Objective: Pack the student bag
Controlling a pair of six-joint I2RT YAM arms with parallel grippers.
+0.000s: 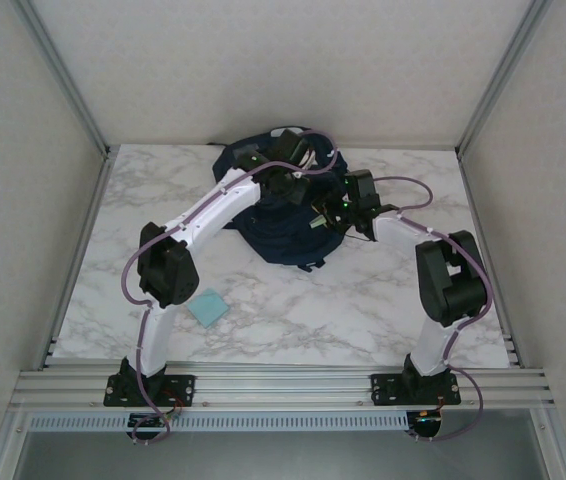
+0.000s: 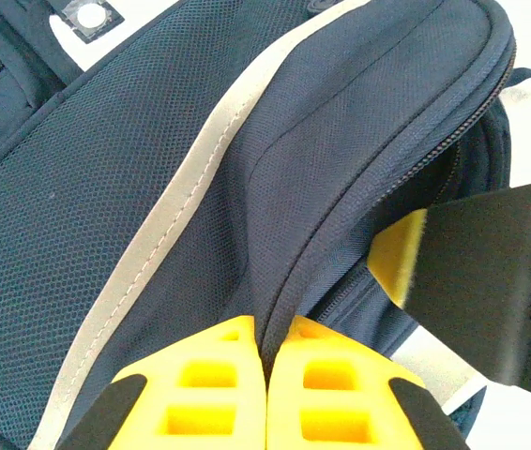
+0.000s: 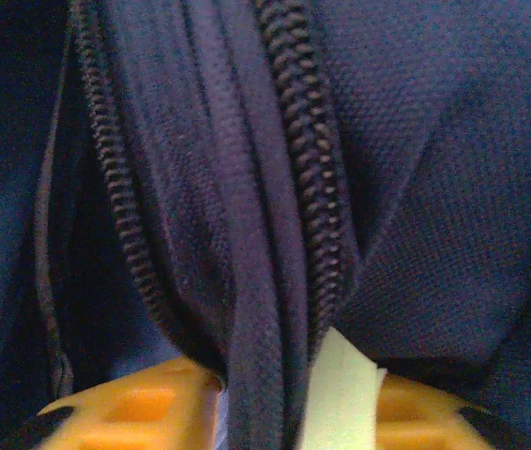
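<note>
Student bag (image 1: pixel 281 232) slumped at far edge of table (image 1: pixel 383 300), mid. Navy woven nylon, fine mesh texture, pale grey stripe (image 2: pixel 167 220) curving across, coil zip (image 3: pixel 308 141) w/ chunky teeth. L arm (image 1: pixel 218 205) folded at elbow, forearm angled to far-centre; left gripper (image 2: pixel 267 366) pinched tight on fabric fold by zip. R arm (image 1: pixel 448 275) elbow high, reaching in; right gripper (image 3: pixel 275 412) astride zip seam, yellow ribbed pads (image 3: pixel 125 408) either side; clamped or slack, can't tell.

Backpack (image 1: pixel 278 240): dark navy woven fabric, slumped on the table (image 1: pixel 363 300), upper centre of the overhead frame. Pale grey stripe (image 2: pixel 167 216) curves diagonally across one panel. Two rows of dark zipper teeth (image 3: pixel 308 159) run top to bottom, a fabric fold between them.
</note>
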